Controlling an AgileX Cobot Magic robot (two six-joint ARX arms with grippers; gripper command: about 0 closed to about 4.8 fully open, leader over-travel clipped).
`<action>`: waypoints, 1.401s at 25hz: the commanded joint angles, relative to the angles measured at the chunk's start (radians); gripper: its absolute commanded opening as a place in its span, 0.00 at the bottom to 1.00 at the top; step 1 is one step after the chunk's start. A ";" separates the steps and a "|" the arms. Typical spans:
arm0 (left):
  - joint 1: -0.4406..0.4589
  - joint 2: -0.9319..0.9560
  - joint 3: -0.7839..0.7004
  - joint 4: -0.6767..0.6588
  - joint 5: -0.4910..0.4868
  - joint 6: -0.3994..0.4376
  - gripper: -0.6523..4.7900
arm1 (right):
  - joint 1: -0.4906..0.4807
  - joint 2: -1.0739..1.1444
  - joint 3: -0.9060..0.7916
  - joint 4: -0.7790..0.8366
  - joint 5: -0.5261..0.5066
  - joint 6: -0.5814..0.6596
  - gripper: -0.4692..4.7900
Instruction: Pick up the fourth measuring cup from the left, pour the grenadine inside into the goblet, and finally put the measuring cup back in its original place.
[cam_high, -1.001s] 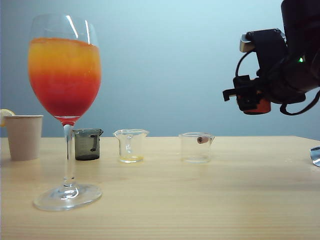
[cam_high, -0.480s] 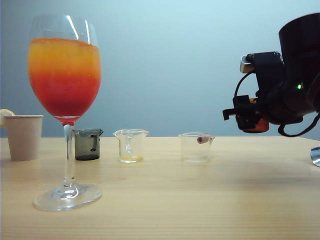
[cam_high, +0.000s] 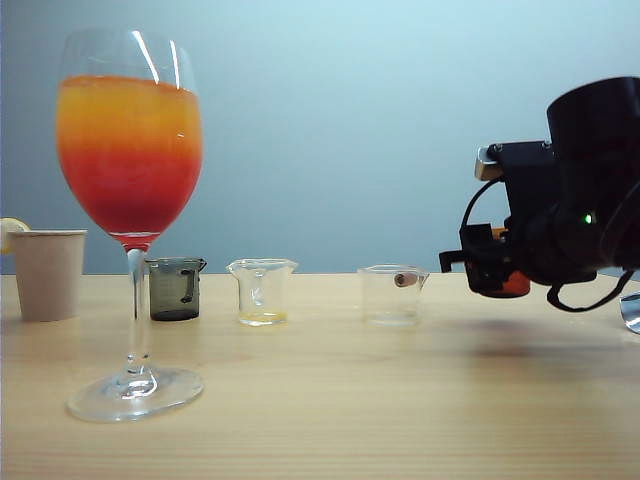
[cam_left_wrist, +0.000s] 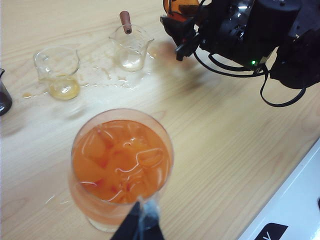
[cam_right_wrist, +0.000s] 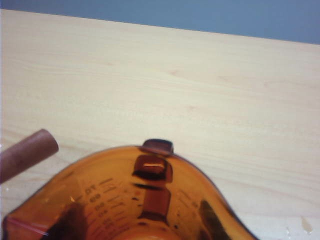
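The goblet (cam_high: 130, 130) stands at the front left, orange juice on top and the red grenadine (cam_high: 130, 195) layered beneath. From above, the goblet (cam_left_wrist: 122, 160) shows ice in orange liquid. My right gripper (cam_high: 492, 272) hangs low over the table, right of the clear cups, shut on the amber fourth measuring cup (cam_high: 515, 286). That cup (cam_right_wrist: 145, 200) fills the right wrist view, upright, with dark fingers (cam_right_wrist: 65, 220) showing through its wall. The left wrist view shows this cup (cam_left_wrist: 180, 7) and the right gripper (cam_left_wrist: 185, 35) beyond the goblet. My left gripper (cam_left_wrist: 140, 225) hovers above the goblet's rim, its tips together.
On the table behind the goblet are a beige paper cup (cam_high: 47, 272), a smoky grey cup (cam_high: 175, 288), a clear cup with yellow dregs (cam_high: 262, 292) and a clear cup with a brown stick (cam_high: 392, 295). A metal object (cam_high: 630, 310) lies at the right edge.
My right gripper has come down with the amber cup, from well above the table to just over its surface. The goblet and the other cups have not moved.
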 joint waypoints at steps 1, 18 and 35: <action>0.002 -0.002 0.005 0.018 -0.002 -0.003 0.11 | 0.000 0.011 0.003 0.047 -0.003 0.003 0.09; 0.002 -0.002 0.005 0.016 -0.016 -0.004 0.11 | -0.002 0.097 0.063 0.037 -0.043 0.003 0.09; 0.002 -0.002 0.005 0.016 -0.017 -0.004 0.11 | -0.001 0.097 0.063 -0.003 -0.047 0.003 0.91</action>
